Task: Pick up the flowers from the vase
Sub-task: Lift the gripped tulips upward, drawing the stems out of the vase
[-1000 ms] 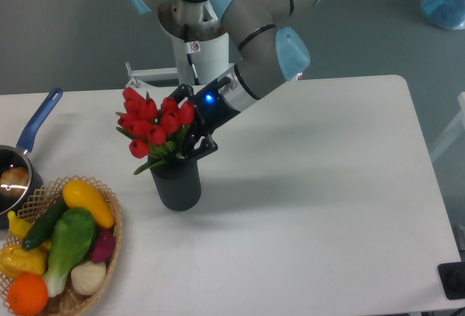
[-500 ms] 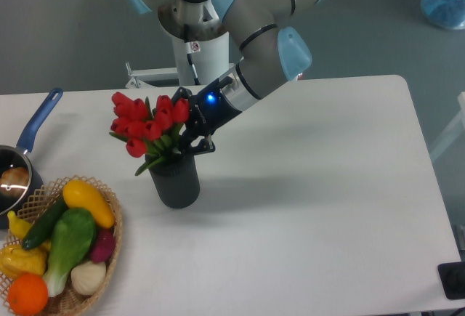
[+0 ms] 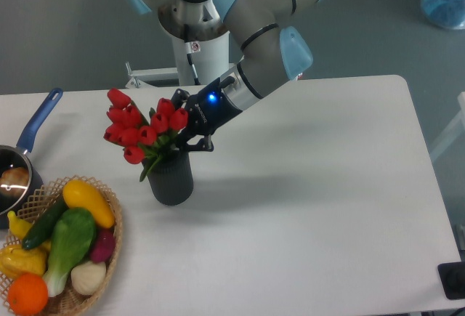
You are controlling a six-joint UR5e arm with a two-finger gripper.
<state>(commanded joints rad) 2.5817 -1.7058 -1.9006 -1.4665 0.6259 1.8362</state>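
The flowers (image 3: 139,128), red tulips with green leaves, lean to the left out of the dark ribbed vase (image 3: 171,180), which stands on the white table left of centre. Their stems still reach into the vase mouth. My gripper (image 3: 179,142) comes in from the upper right and sits right at the stems just above the vase rim, behind the blooms. Its fingers are closed around the bunch's stems. The fingertips are partly hidden by the tulip heads and leaves.
A wicker basket (image 3: 109,242) of vegetables sits at the front left, close to the vase. A blue-handled saucepan (image 3: 33,128) lies at the far left edge. My arm (image 3: 265,62) stretches over the table's back middle.
The bunch has tilted further left. The vase has slid a little to the left.
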